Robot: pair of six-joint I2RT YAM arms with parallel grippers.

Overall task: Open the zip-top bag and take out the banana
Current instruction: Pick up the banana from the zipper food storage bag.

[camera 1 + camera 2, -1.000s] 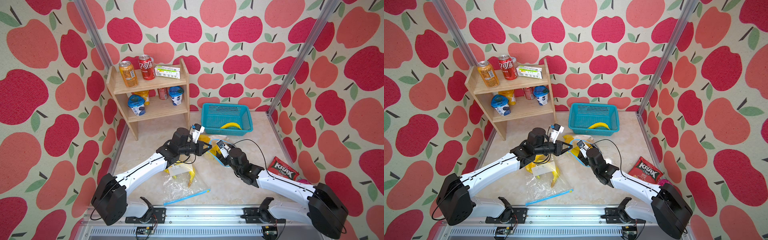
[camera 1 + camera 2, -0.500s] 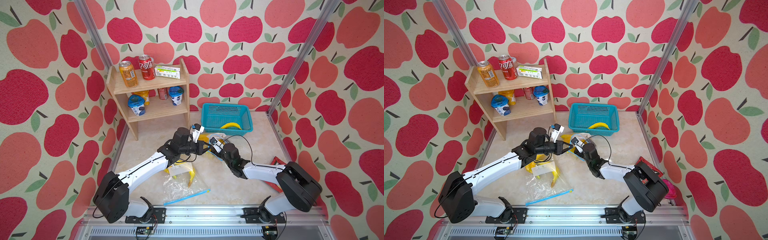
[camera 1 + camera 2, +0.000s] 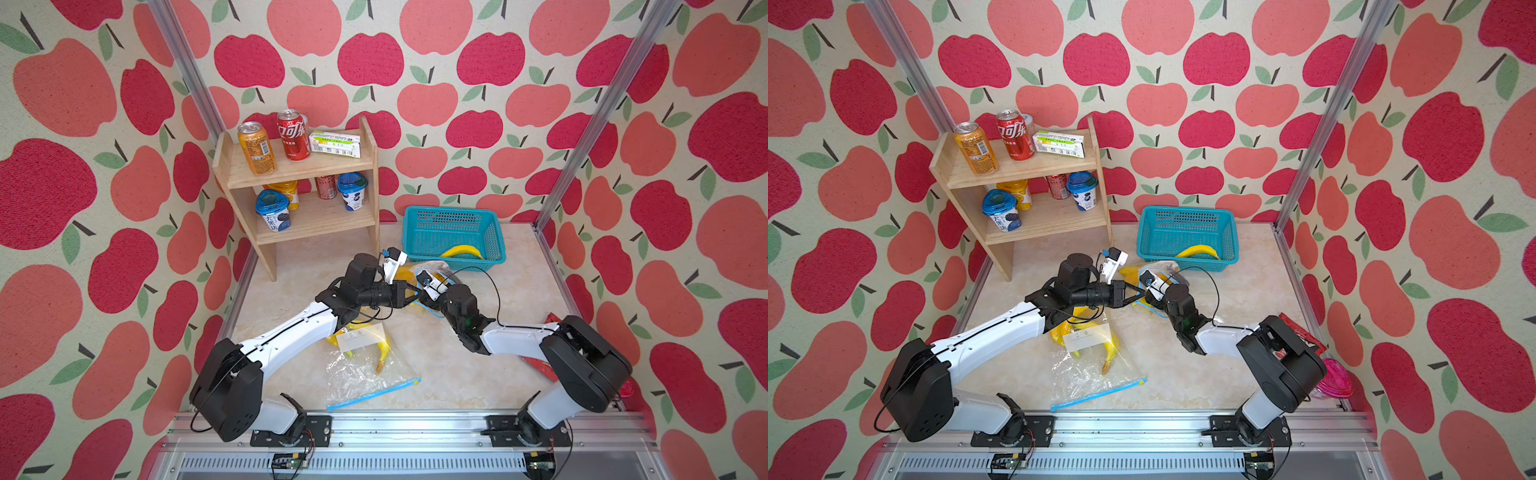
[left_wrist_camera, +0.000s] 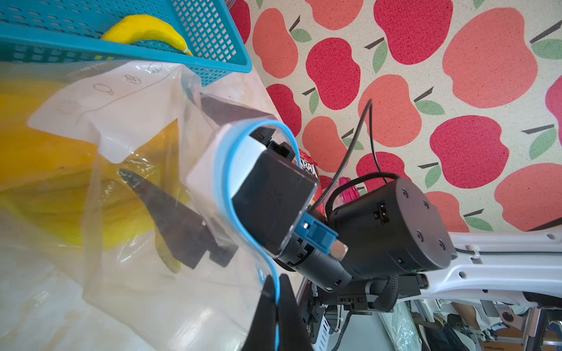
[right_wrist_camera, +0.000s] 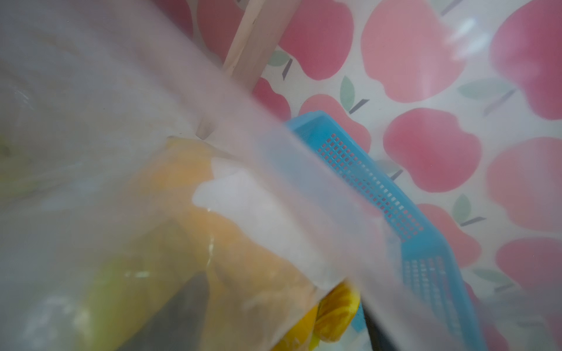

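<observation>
A clear zip-top bag (image 4: 137, 273) with a blue zip strip (image 4: 225, 170) lies just in front of the basket, seen in both top views (image 3: 438, 266) (image 3: 1163, 268). A yellow banana (image 4: 45, 182) (image 3: 404, 272) lies inside it under a white label. My left gripper (image 4: 276, 282) (image 3: 415, 293) is shut on the blue zip strip at the bag's mouth. My right gripper (image 4: 161, 135) reaches in through the mouth and stands open, its dark fingers (image 4: 176, 225) showing through the plastic. In the right wrist view the film blurs everything; a banana end (image 5: 336, 305) sits between the jaws, untouched.
A second zip-top bag (image 3: 365, 370) with bananas lies near the front rail. The teal basket (image 3: 419, 232) at the back holds a loose banana (image 3: 461, 251). A wooden shelf (image 3: 316, 166) with cans and cups stands back left. A red snack packet (image 3: 552, 322) lies under my right arm.
My right gripper has pushed toward the back left, deeper into the bag, its jaws spreading a little; that arm's elbow has risen and folded. The left gripper has kept its hold and place.
</observation>
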